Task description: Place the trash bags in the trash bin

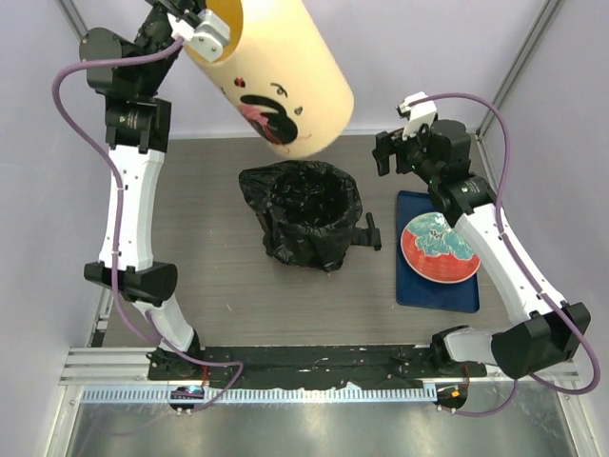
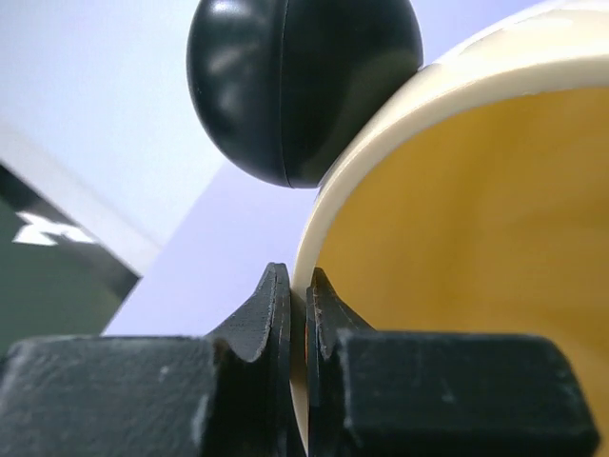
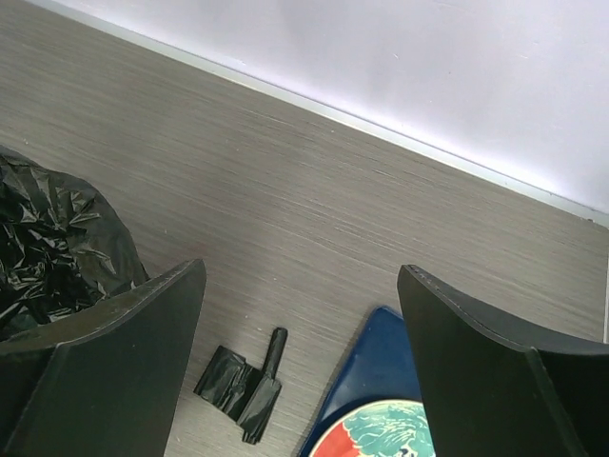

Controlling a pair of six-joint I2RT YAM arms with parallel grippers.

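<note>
**Bin aloft, bags down on the tabletop**

Closest to the overhead lens, the trash bin (image 1: 276,71) hangs tilted above the far left of the tabletop (image 1: 209,286). My left jaws are clamped on its rim just under a black ball ear (image 2: 304,86). Its long axis slopes from the far-left corner down toward the middle.

Below it, the opened trash bag (image 1: 303,214) stands bunched at the centre, mouth up; what it is draped over I cannot tell. A folded trash bag (image 3: 245,386) lies flat between it and the blue tray (image 1: 419,295), which carries a red-and-teal plate (image 1: 440,249).

The coming move, as I judge it, turns on the held bin. The folded bag sits just on my side of the right jaws, which stand wide apart, hold nothing and point more level than down. In the right wrist view it shows low between the two fingers (image 3: 105,362), nearer the left one, its length slanting across the gap.

My right arm (image 1: 485,228) is much the nearer, bent at the elbow with its wrist out past the tray's far edge. The left arm (image 1: 128,190) reaches high, occupied with the bin.
</note>
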